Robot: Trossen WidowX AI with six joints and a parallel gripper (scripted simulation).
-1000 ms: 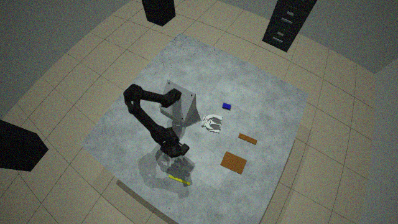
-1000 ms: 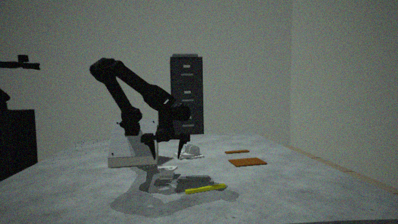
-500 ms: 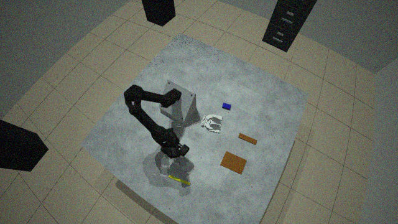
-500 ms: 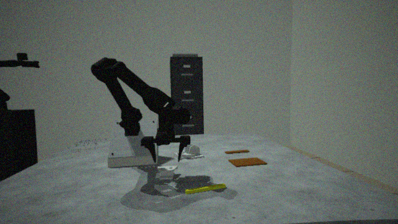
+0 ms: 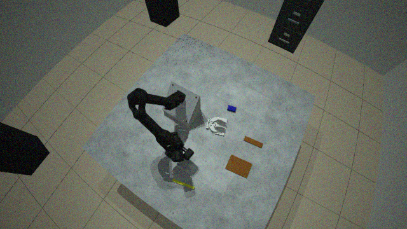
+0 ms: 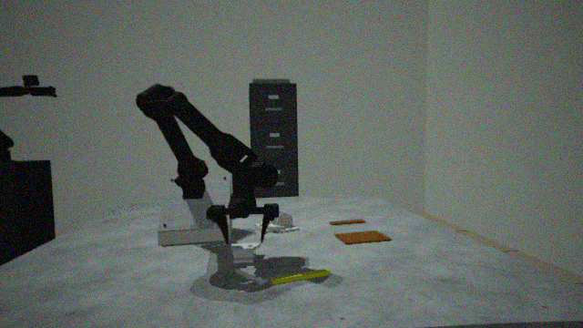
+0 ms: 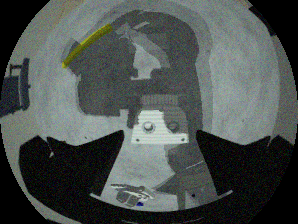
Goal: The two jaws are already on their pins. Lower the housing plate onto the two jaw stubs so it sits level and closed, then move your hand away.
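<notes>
1. Hovering over the pale tabletop (image 5: 264, 86) (image 6: 433, 282) (image 7: 240, 75), the one black gripper (image 5: 181, 156) (image 6: 245, 241) (image 7: 160, 135) has its two tapered fingers spread wide, nothing between them!
2. And below it, one small white plate-like piece (image 6: 250, 246) (image 7: 155, 136): two round features, two small dark holes along one edge. Whether it's the housing plate, I can't tell.
3. Over near the arm's pale grey wedge-shaped mount (image 5: 187, 92) (image 6: 191, 238) lies a single white assembly with curved parts (image 5: 224, 121) (image 6: 284, 220); its jaws and pins are too small to make out, so the housing plate's exact spot stays uncertain.
4. Two orange-brown pieces on the table: one broad flat slab (image 5: 238, 166) (image 6: 363, 237), one narrow strip (image 5: 253, 142) (image 6: 347, 222), lying apart.
5. One slim yellow bar (image 5: 183, 184) (image 6: 301, 276) (image 7: 87, 45), partly in the arm's shadow, and one little blue block (image 5: 231, 109) (image 7: 140, 204) round out the count!
</notes>
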